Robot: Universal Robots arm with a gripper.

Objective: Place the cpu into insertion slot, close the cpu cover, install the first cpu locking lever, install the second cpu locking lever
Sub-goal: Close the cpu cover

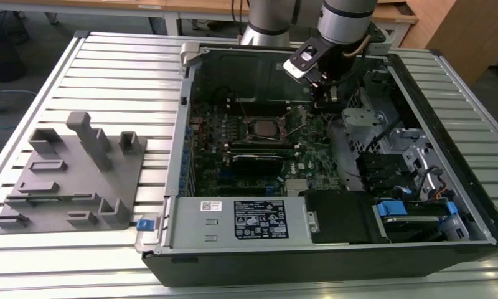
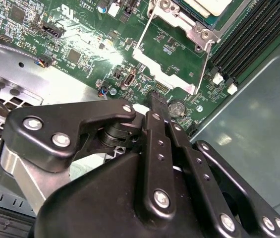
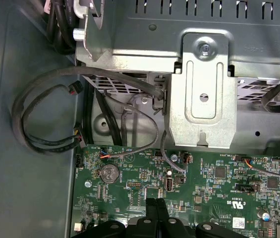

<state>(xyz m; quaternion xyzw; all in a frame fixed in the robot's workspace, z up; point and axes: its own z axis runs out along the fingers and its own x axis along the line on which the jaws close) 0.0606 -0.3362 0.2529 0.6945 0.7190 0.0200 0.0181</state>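
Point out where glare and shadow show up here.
Second wrist view: white glare washes out a patch of the green circuit board; exterior view: the computer case is dark inside, the slatted table bright; first wrist view: the metal bracket is evenly lit.

Single arm (image 1: 346, 18) slants steeply in from the far side of the exterior view, its grey forearm tube near vertical. The silver-and-black wrist block (image 1: 305, 62) tilts toward the exterior view's left, and the black claw (image 1: 325, 93) hangs below it, pointing down. In the second wrist view the claw's linkage bars (image 2: 159, 163) fan back from the tip and the two fingers (image 2: 154, 106) meet edge to edge with nothing pinched between them. The first wrist view agrees: fingertips (image 3: 153, 206) pressed together, tip low, holding nothing.
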